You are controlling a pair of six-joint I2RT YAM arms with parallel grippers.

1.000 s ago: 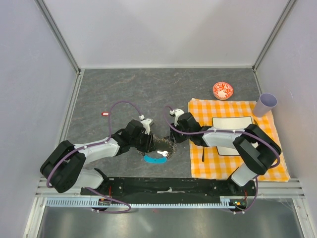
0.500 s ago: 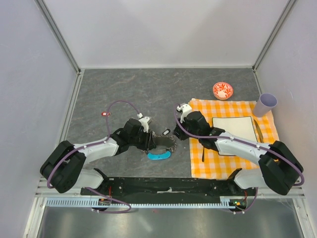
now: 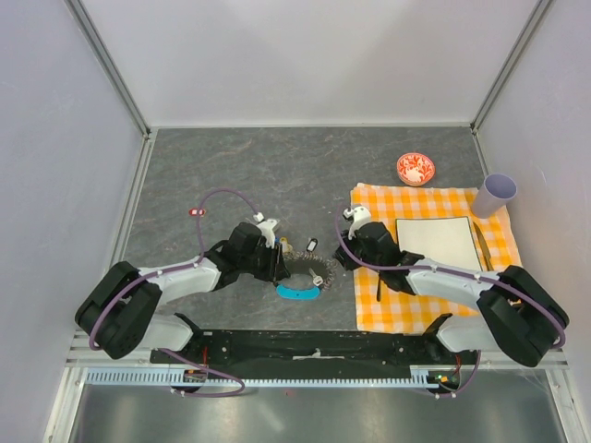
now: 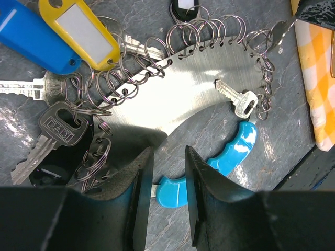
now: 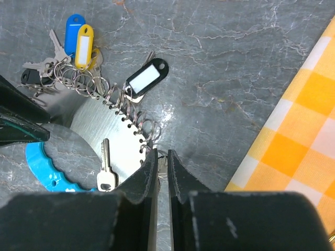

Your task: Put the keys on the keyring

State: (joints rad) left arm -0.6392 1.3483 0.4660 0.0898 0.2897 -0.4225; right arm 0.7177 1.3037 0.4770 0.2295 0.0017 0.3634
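The keyring (image 3: 312, 273) is a curved steel plate (image 4: 172, 89) edged with split rings, with a cyan handle (image 4: 233, 151) along its inner side. Blue (image 5: 75, 26), yellow (image 5: 84, 45) and black-and-white (image 5: 146, 77) tagged keys hang on its rings, and a small bare key (image 5: 106, 172) lies on the plate. My left gripper (image 4: 165, 157) is part open above the cyan handle's end, with nothing between its jaws. At the plate's right tip my right gripper (image 5: 163, 155) is shut on a thin silver key (image 4: 279, 32) beside the last rings.
An orange checked cloth (image 3: 517, 305) lies to the right with a white square plate (image 3: 434, 238) and a dark fork (image 3: 379, 288) on it. A red-and-white bowl (image 3: 416, 168) and a lilac cup (image 3: 499, 194) stand at the back right. A small red tag (image 3: 196, 211) lies on the left.
My right arm moved a little and its gripper stayed near the keyring's right tip, its jaws narrowing onto the silver key. The left gripper stayed part open, holding nothing.
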